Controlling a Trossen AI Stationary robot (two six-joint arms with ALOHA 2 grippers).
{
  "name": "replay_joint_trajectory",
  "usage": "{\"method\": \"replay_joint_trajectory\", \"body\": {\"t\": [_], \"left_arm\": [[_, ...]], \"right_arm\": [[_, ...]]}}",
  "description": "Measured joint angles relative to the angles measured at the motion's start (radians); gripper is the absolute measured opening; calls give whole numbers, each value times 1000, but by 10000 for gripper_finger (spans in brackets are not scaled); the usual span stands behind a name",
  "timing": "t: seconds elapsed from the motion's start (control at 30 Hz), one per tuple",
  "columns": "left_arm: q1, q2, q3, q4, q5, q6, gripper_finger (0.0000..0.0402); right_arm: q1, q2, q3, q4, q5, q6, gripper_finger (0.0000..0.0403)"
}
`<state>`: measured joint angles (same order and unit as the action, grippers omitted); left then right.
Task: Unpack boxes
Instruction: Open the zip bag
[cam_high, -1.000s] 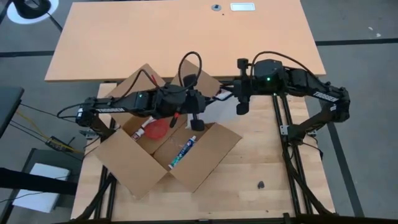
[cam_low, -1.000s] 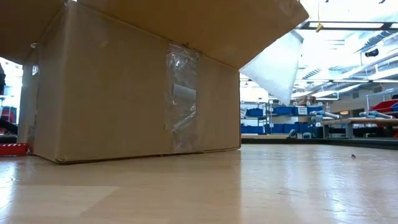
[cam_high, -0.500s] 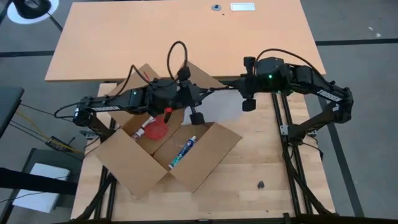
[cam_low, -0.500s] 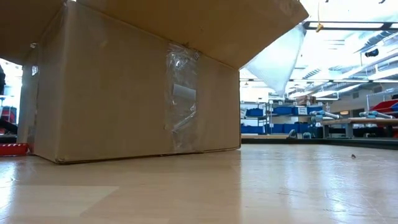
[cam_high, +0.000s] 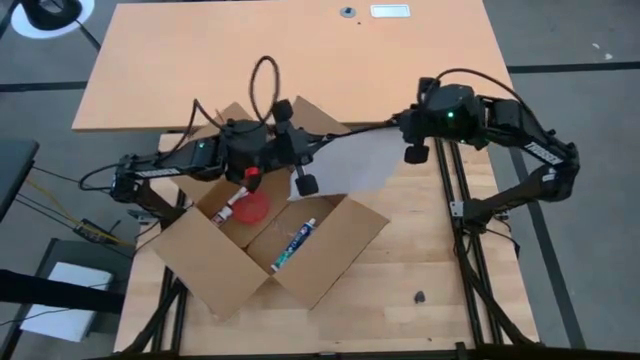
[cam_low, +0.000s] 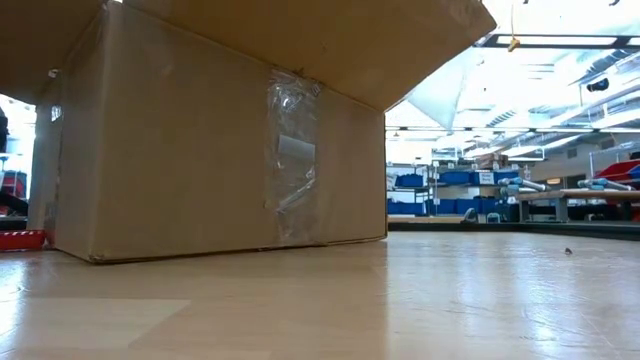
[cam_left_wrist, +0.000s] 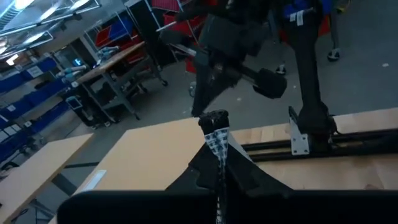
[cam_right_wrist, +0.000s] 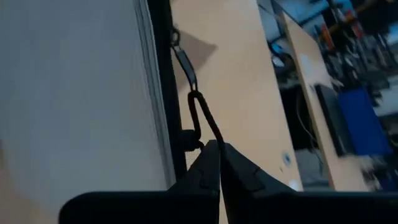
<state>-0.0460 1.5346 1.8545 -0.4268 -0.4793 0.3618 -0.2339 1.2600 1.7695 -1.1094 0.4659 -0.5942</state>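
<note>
Starting at the left of the high view, we see the left arm reaching across the open carton (cam_high: 265, 235), which sits toward the table's (cam_high: 470, 290) left side with its four flaps spread outward. Inside the carton lie a red round item (cam_high: 252, 209), a small tube with a red cap (cam_high: 232, 205) and a longer blue-green tube (cam_high: 293, 246). The left gripper (cam_high: 322, 145) sits above the carton's far flap, its jaws closed on one edge of a whitish plastic bag (cam_high: 365, 160); in its wrist view the bag's bunched edge rises between the dark fingers (cam_left_wrist: 249, 180).

Moving right, the bag stretches as a pale sheet between the two arms, hanging over the carton's far right corner and the bare wood just beside it. The right gripper (cam_high: 400, 125) sits at the bag's other end, near the black frame rail (cam_high: 447, 190), with its jaws pressed together on the bag's thin edge; in its wrist view the fingers (cam_right_wrist: 208, 168) meet in a point.

In the low view the carton (cam_low: 200, 150) fills the left, with a clear tape strip (cam_low: 290, 150) down its side, and the bag (cam_low: 445, 90) shows beneath the raised flap.

Farther right on the table lies a small dark speck (cam_high: 419, 297).
</note>
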Motion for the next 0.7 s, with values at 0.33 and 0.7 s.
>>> {"method": "replay_joint_trajectory", "body": {"t": [0.33,0.7], "left_arm": [[0,-89,0,-58,1,0,6],[0,-169,1,-102,37,5,6]], "right_arm": [[-107,-73,0,-114,14,167,1],[-140,-100,10,-49,-67,567,23]]}}
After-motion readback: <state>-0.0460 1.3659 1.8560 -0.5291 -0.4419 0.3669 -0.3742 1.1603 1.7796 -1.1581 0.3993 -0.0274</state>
